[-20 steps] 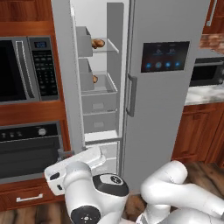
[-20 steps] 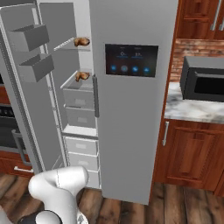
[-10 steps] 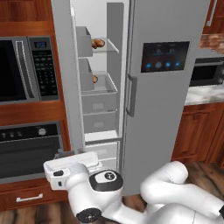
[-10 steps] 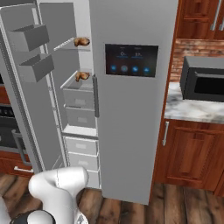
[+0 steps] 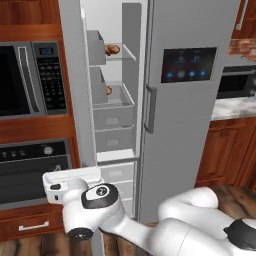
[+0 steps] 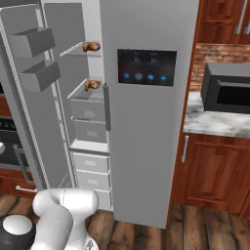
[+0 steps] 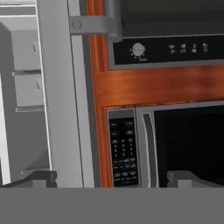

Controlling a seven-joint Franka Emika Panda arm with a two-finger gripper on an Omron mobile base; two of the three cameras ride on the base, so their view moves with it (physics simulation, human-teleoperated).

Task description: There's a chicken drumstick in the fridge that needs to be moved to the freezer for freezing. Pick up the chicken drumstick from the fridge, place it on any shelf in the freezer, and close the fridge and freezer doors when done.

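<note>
Wood-fronted kitchen cabinets (image 6: 210, 171) are framing the grey unit. Chicken drumstick (image 5: 112, 49) is lying on the upper glass shelf (image 5: 126, 54) of the freezer (image 5: 112, 120). A smaller orange-brown lump (image 5: 108, 90) is sitting in the tray below, above grey drawers (image 6: 89, 110). Freezer door (image 6: 29, 107) is standing wide open, its two bins (image 6: 33, 41) showing nothing inside; open room is lying in front of the shelves. Fridge door (image 5: 192, 100) with the dark panel (image 5: 189, 64) is sitting shut. Gripper (image 7: 113, 178) is facing the microwave (image 7: 175, 140), jaws spread wide, pinching nothing.

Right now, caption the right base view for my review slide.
Freezer door open, two brown food pieces on shelves; panelled fridge door shut.
</note>
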